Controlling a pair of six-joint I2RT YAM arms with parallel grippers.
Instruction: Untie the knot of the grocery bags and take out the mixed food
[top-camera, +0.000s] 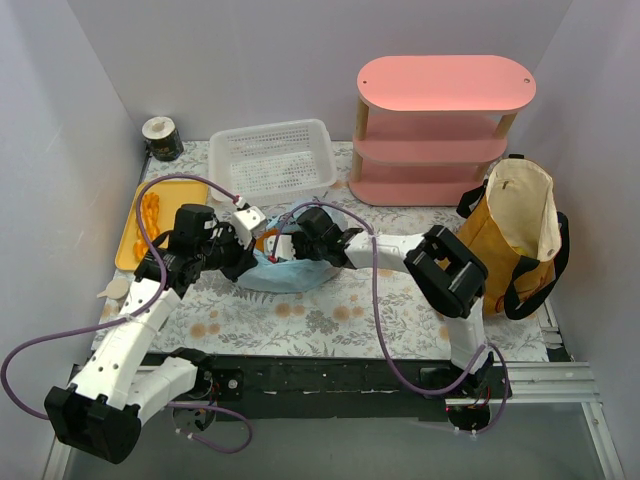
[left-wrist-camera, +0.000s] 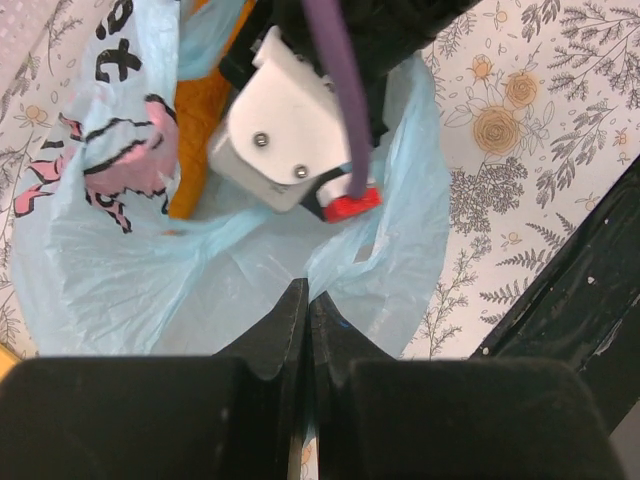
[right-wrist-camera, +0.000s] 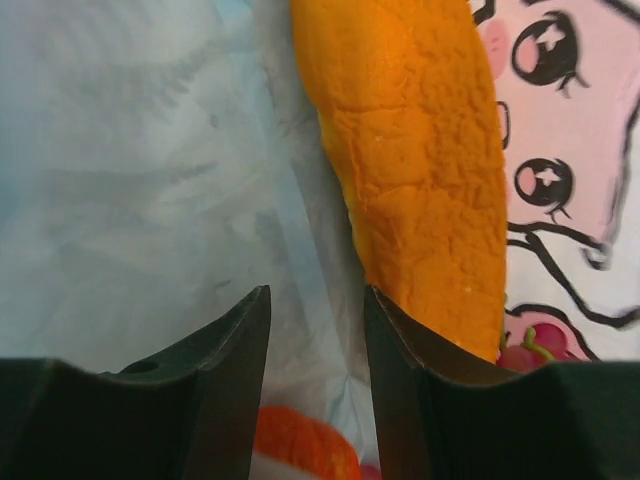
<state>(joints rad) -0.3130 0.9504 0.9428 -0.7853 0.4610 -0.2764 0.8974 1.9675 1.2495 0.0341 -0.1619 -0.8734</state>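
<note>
The pale blue plastic bag (top-camera: 290, 272) sits mid-desk, a little toward the near edge, with both my arms meeting over it. My left gripper (left-wrist-camera: 307, 305) has its fingers pressed together on a fold of the bag's rim, pinching the film so the mouth is held up and open. My right gripper (right-wrist-camera: 317, 300) is down inside the mouth with its fingers apart and holding nothing. A strip of film lies across the gap, and a pastry piece (right-wrist-camera: 420, 180) lies just beside one finger. An orange fruit (right-wrist-camera: 300, 448) and a few grapes (right-wrist-camera: 527, 352) show next to it in the bag. The tote (top-camera: 520, 230) stands upright at the right edge, well apart from all this.

I reckon the film is thin, limp and slippery, and it will ride along with whatever I pull, so the left pinch has to anchor it. The pastry looks light, soft and crumbly. I would take it across its narrow width near the middle with a gentle squeeze, and keep the film out from between pad and crust. The fruit may roll. The grapes bruise easily and are better lifted by the stem.
</note>
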